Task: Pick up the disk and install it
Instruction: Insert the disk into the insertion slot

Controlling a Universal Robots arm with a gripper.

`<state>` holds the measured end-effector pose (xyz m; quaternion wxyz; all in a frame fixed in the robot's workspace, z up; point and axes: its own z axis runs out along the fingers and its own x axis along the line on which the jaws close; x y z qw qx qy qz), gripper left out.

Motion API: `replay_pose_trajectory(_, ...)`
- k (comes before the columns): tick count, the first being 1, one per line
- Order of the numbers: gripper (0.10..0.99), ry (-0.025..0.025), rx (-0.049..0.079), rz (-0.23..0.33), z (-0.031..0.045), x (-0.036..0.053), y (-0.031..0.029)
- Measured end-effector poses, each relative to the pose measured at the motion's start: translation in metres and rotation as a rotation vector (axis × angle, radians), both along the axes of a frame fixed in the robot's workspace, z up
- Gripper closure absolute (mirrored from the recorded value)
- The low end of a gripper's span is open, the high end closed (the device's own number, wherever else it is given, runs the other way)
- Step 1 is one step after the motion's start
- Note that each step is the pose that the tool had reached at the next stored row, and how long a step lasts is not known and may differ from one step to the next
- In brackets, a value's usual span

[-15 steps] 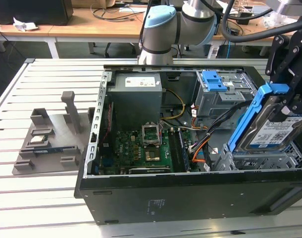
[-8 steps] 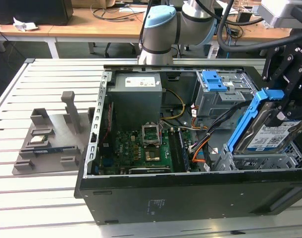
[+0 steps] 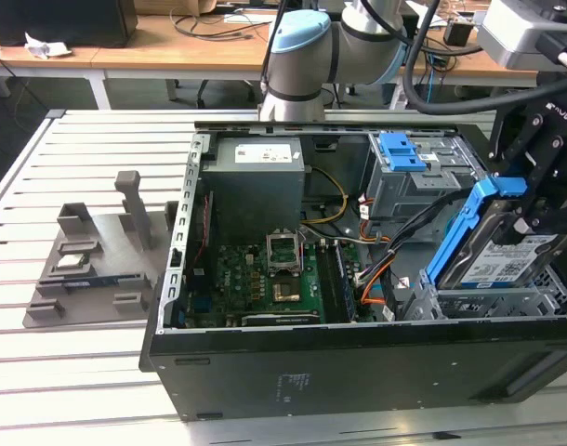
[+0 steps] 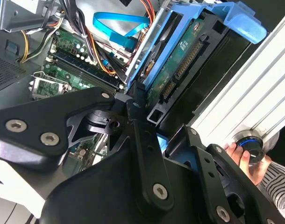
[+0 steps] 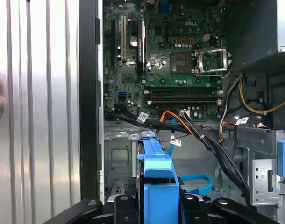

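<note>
Over one end of the open computer case point(image 3: 311, 372), at the exterior view's right, the gripper point(image 3: 530, 223) has its fingers closed on the disk point(image 3: 493, 251). The disk hangs tilted, label outward and blue carrier frame uppermost, just above the case's lower drive bay point(image 3: 488, 302). Deeper inside the case stands the grey drive cage with its blue latch point(image 3: 402, 150). Outside the case, right beside it on the slatted table point(image 3: 98, 149), lies a grey fixture point(image 3: 98, 260).

In the second wrist view, the black fingers point(image 4: 135, 107) clamp the disk point(image 4: 175, 65) by its edge, connector side showing. The case's motherboard point(image 4: 63, 70) lies beyond it. A person's hand point(image 4: 245, 161) is outside the case, on the table.

In the first wrist view, the fingers point(image 5: 189, 205) pinch the carrier frame point(image 5: 156, 186) from both sides, above the case floor.
</note>
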<state>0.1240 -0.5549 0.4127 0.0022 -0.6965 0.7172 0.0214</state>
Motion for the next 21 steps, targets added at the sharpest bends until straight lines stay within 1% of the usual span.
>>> replay_pose_trajectory(12,0.718,0.0001,0.0,0.0,-0.0068,0.0,0.0)
replay_pose_trajectory(18,0.718,0.0001,0.0,0.0,-0.0075,0.0,0.0)
replay_pose_trajectory(19,0.706,0.0,0.0,0.0,-0.0075,0.0,0.0)
replay_pose_trajectory(20,0.643,0.0,0.0,0.0,-0.0076,0.0,0.0)
replay_pose_trajectory(21,0.643,0.0,0.0,0.0,-0.0076,0.0,0.0)
